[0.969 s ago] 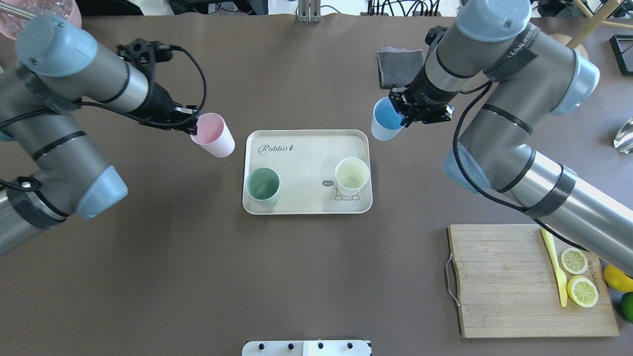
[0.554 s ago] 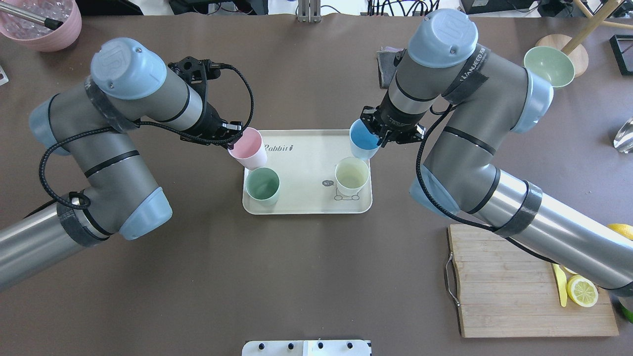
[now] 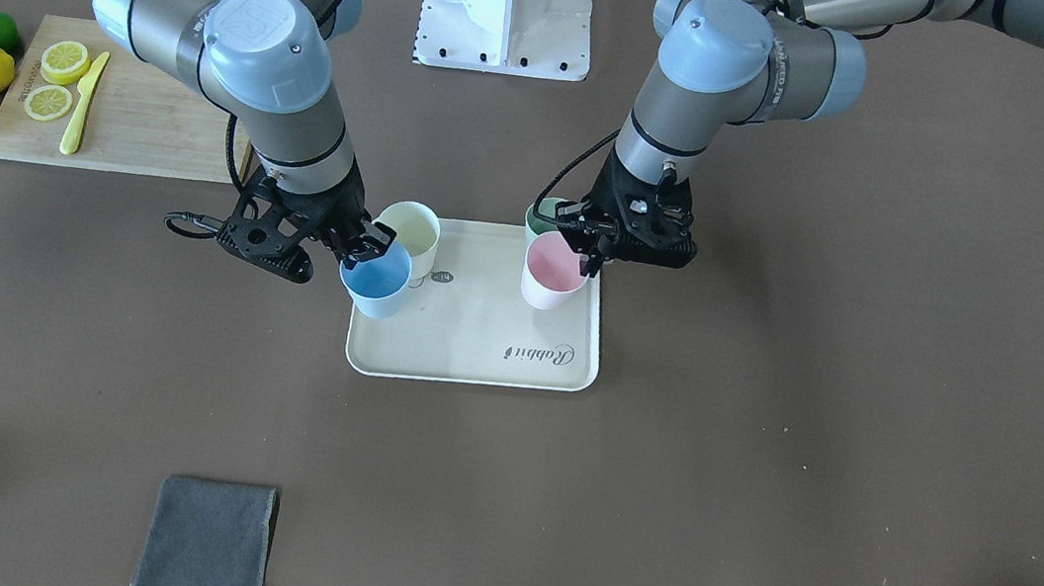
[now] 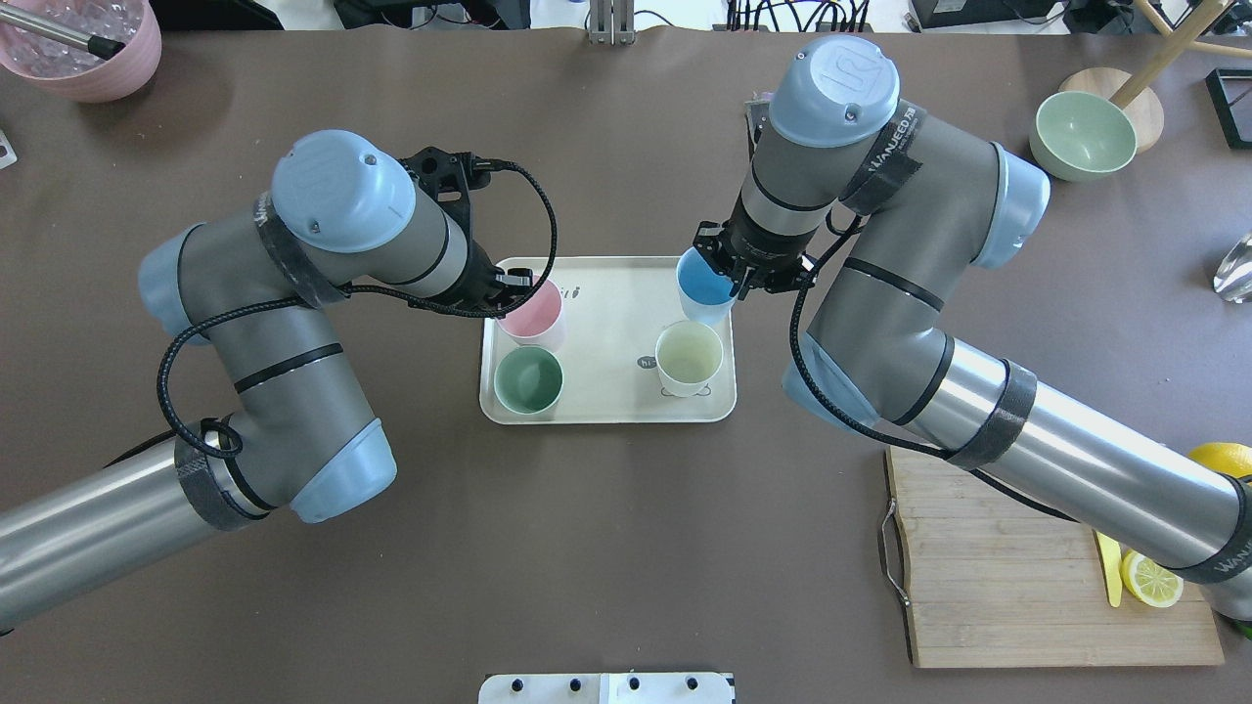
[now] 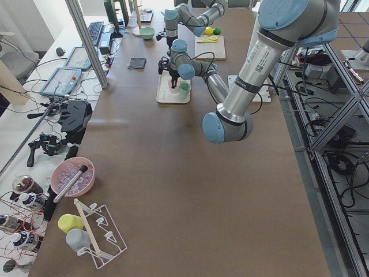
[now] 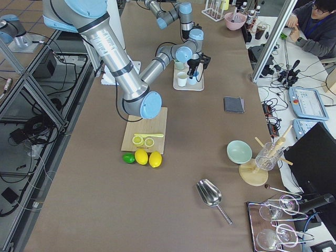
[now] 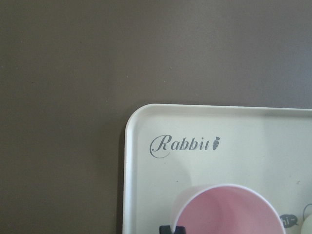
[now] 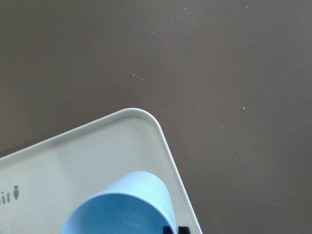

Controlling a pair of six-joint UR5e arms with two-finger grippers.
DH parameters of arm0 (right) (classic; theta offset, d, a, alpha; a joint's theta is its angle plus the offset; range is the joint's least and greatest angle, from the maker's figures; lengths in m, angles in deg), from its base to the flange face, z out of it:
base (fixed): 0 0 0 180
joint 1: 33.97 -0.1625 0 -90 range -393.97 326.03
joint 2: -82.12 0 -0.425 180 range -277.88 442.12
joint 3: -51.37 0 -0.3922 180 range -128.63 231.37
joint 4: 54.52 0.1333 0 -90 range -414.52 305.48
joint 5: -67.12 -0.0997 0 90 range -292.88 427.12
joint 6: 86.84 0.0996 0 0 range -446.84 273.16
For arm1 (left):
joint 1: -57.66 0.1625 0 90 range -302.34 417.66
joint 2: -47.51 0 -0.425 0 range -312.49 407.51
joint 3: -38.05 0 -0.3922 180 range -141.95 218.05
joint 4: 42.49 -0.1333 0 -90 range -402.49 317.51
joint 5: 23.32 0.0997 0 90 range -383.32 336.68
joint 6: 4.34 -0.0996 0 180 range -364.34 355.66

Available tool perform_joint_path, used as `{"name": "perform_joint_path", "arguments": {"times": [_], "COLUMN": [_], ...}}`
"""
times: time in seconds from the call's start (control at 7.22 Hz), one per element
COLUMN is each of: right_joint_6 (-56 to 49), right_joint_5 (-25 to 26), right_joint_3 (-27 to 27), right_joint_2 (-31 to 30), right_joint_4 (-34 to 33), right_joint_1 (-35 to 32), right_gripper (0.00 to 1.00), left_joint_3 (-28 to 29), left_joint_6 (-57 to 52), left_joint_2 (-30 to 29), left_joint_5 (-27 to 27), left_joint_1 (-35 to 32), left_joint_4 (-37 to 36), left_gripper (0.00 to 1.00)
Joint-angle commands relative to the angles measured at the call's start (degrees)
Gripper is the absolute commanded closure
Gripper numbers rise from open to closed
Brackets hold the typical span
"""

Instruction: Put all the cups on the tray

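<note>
The cream tray lies mid-table with the mint green cup and the pale yellow cup standing on its near half. My left gripper is shut on the rim of the pink cup over the tray's far left corner. My right gripper is shut on the rim of the light blue cup over the far right corner. I cannot tell whether either held cup touches the tray. The front view shows the pink cup and the blue cup, and each wrist view shows its own, pink and blue.
A wooden cutting board with a lemon slice and a yellow knife lies at the near right. A pale green bowl stands far right, a mauve pot far left. A grey cloth lies beyond the tray.
Both arms have moved inward with their cups. The pink cup went from left of the tray to over its far left corner, the blue cup from right of it to over its far right corner.
</note>
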Motion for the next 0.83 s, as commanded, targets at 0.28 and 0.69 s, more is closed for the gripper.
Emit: {"name": "perform_joint_path", "arguments": {"times": [0.28, 0.69], "right_joint_6": [-0.2, -0.1], "right_joint_5": [0.0, 0.0], "right_joint_3": [6.4, 8.3], "right_joint_2": [2.5, 2.8], "right_joint_4": [4.4, 7.3], "right_joint_1": [-1.0, -0.9], "right_gripper": [1.00, 1.00], "left_joint_3": [0.5, 1.6], "left_joint_6": [0.0, -0.4], "left_joint_2": [0.0, -0.1], "left_joint_5": [1.6, 1.6], "left_joint_1": [0.5, -1.2], "left_joint_4": [-0.3, -0.2], "left_gripper": [1.00, 1.00]}}
